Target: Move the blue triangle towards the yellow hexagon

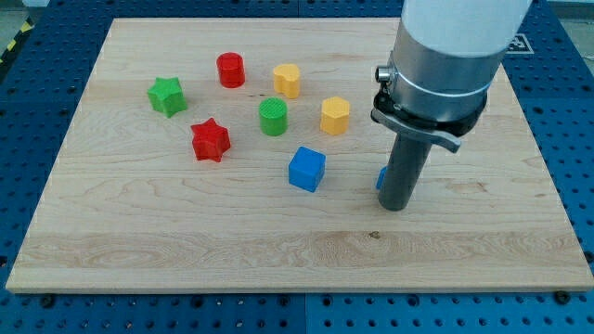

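Gripperless, my tip rests on the table at centre right, hiding most of the blue triangle, a sliver at its left edge. Upper-left of it, apart, sits the yellow hexagon; judging by that gap, the push remains undone.

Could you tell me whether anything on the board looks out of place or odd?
Nothing looks damaged or spilled. Only a blue sliver shows behind my tip, right of the blue cube; its shape cannot be made out.
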Motion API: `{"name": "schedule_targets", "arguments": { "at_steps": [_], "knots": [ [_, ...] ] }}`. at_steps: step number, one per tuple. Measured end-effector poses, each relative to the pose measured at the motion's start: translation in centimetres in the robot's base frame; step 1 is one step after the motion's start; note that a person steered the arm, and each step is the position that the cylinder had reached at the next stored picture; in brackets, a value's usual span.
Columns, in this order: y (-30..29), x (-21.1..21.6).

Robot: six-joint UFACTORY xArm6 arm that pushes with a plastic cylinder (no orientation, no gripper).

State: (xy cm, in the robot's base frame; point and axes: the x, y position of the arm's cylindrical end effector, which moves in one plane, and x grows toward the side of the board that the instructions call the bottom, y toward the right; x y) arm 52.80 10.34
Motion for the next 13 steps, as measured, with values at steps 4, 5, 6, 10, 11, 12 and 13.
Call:
{"name": "schedule_targets", "arguments": {
  "at_steps": [4, 5, 6, 10, 11, 12, 13],
  "knots": [
    [-1.1, -2.1],
    [-0.2, -1.0],
    [2.9, 0.1],
    [3.7, -1.8],
    [1.5, -2.6],
    [-0.7, -3.4],
    [-2.0, -3.8]
  ]
}}
